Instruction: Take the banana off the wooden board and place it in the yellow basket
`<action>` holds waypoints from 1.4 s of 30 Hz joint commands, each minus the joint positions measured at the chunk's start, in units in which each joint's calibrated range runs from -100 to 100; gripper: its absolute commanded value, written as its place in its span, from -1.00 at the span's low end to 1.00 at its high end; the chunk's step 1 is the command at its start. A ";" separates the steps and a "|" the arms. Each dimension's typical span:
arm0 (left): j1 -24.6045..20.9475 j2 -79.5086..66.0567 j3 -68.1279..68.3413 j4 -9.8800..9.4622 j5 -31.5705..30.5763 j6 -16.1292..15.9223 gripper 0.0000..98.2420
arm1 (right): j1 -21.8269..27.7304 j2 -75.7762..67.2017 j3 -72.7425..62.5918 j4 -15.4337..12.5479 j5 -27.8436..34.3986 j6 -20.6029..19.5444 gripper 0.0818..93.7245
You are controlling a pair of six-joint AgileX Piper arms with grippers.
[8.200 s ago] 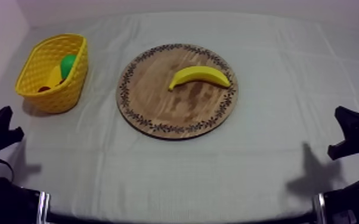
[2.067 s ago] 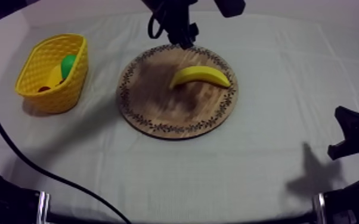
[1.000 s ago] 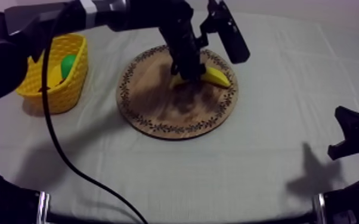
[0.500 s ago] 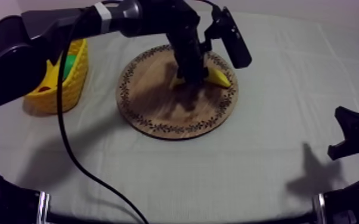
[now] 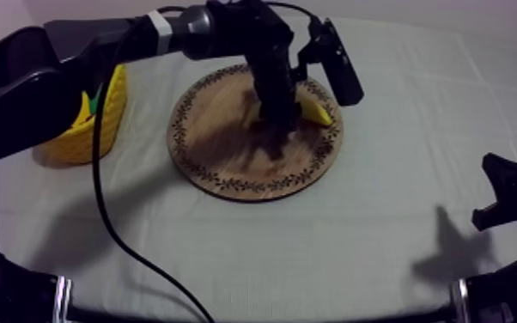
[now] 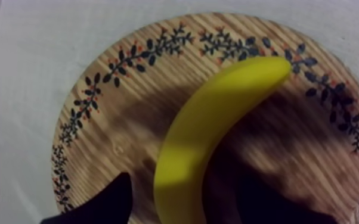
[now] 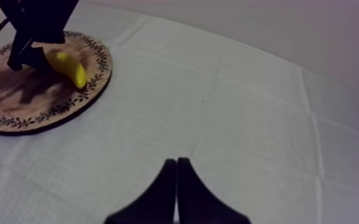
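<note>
The yellow banana (image 5: 315, 112) lies on the round wooden board (image 5: 219, 146) with a patterned rim. My left gripper (image 5: 279, 116) has come in from the upper left and hangs low over the banana's left half, hiding it. In the left wrist view the banana (image 6: 212, 125) runs between my black fingers (image 6: 107, 205), which stand apart on either side with a gap to the fruit, so that gripper (image 6: 182, 210) is open. In the right wrist view my right gripper (image 7: 176, 190) is a narrow shut wedge over bare cloth. The board (image 7: 15, 95) and banana (image 7: 68, 67) lie far off.
The yellow basket (image 5: 77, 142) stands at the table's left, partly behind my left arm. My right gripper (image 5: 507, 193) rests low at the right edge. Grey-white cloth stretches between the board and the right arm.
My left gripper has come in from its rest at the left and sunk low over the banana, covering part of it. The banana, the board and the right arm have not moved.
</note>
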 commanded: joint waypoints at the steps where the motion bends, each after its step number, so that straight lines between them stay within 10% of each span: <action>1: 0.04 0.28 -0.12 -0.01 0.12 -0.09 0.31 | 0.00 0.00 -0.03 -0.02 0.08 0.00 -0.99; 27: 0.08 5.68 -7.37 -0.59 3.78 -0.38 0.25 | 0.00 0.00 -0.03 -0.02 0.08 0.00 -0.99; 42: -0.55 7.67 -8.80 -0.76 3.85 -2.32 -0.25 | 0.00 0.00 -0.03 -0.02 0.08 0.00 -0.99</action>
